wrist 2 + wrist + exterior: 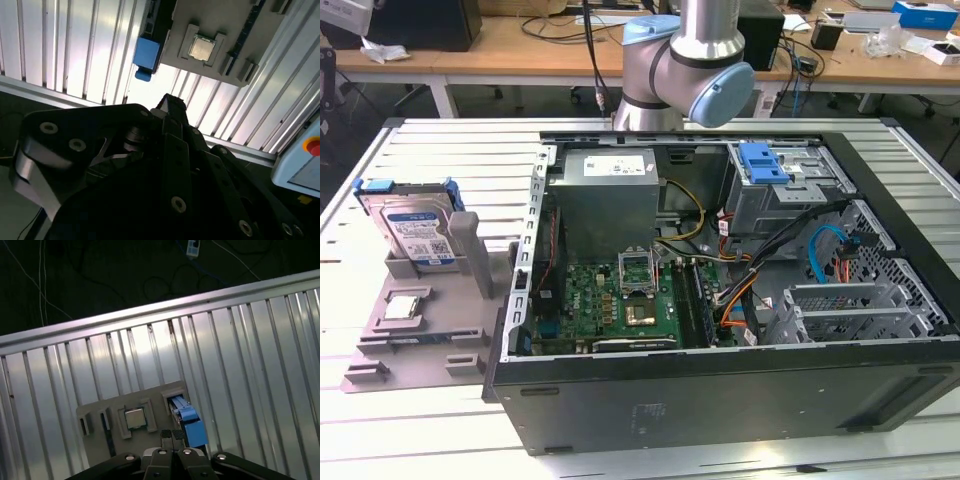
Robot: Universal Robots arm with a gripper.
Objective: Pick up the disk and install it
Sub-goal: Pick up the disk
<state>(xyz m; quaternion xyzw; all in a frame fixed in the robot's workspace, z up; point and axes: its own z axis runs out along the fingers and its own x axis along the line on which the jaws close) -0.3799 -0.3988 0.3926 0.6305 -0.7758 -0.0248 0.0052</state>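
Open computer case [720,395] lay on ribbed metal table [420,150], green motherboard [610,300] inside, processor chip [402,307] sat in grey holder [450,335] beside it

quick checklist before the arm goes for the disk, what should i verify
1. Disk upright in its grey holder: ok.
2. Gripper carrying nothing: ok.
3. Jaws open for a grasp: not ok, they sit together.
4. Gripper close by the disk in the first wrist view: ok.
5. Processor chip apart from the disk: ok.
6. Drive cage free to take the disk: cannot tell.
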